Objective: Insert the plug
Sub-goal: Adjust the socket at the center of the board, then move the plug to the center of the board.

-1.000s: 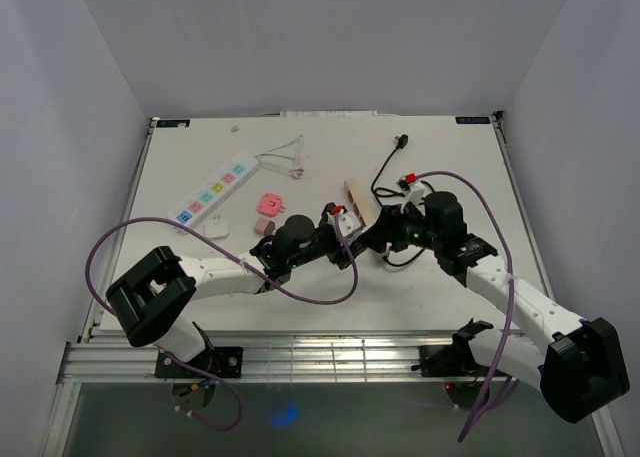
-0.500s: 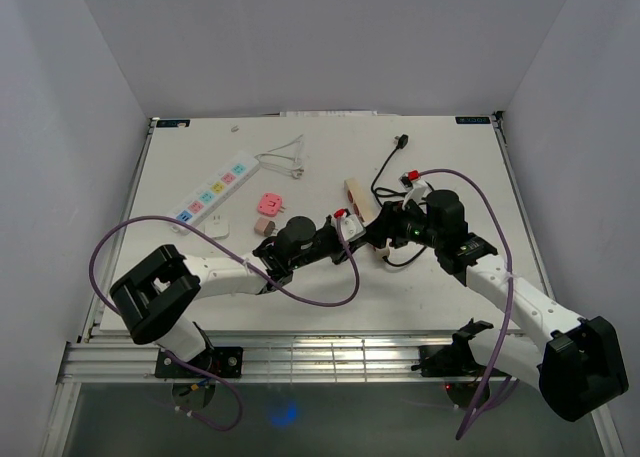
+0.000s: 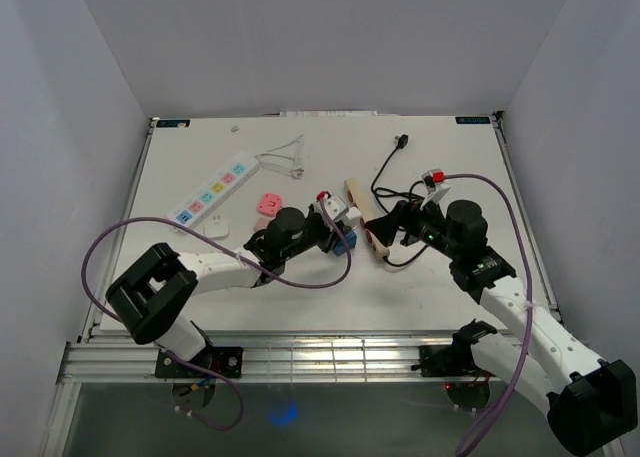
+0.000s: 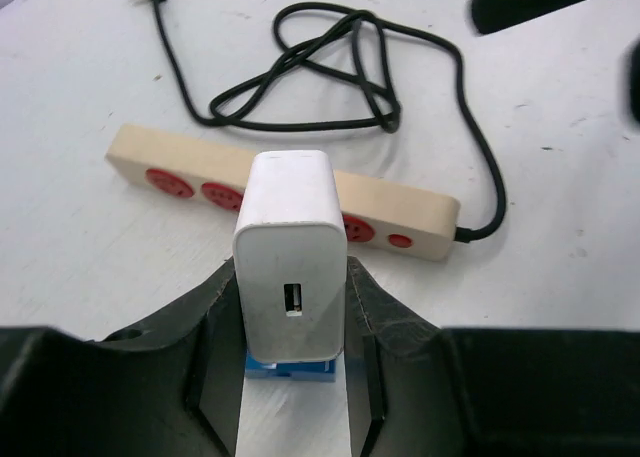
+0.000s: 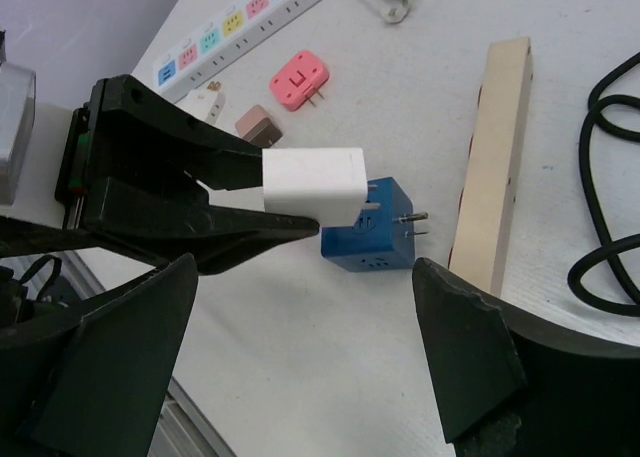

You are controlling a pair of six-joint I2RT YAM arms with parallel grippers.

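Observation:
My left gripper [image 3: 333, 220] is shut on a white USB charger [image 4: 290, 242], seen from the side in the right wrist view [image 5: 310, 185]. The charger's pronged end meets a blue cube adapter [image 5: 372, 229]; a short length of prong shows between them. In the left wrist view the cube [image 4: 290, 367] peeks out under the charger. Its two metal prongs point toward the beige power strip [image 5: 495, 147]. My right gripper [image 5: 305, 357] is open and empty, a little back from the cube, also in the top view [image 3: 388, 229].
The beige strip's black cable [image 4: 330, 77] loops behind it. A white strip with coloured sockets [image 3: 213, 190], a pink adapter [image 3: 268, 204], a brown adapter [image 3: 263, 224] and a small white adapter [image 3: 217, 227] lie to the left. A thin white cable [image 3: 283, 159] lies farther back.
My right gripper has drawn back to the right, away from the left gripper. The blue cube now shows under the charger. The left gripper has shifted slightly left.

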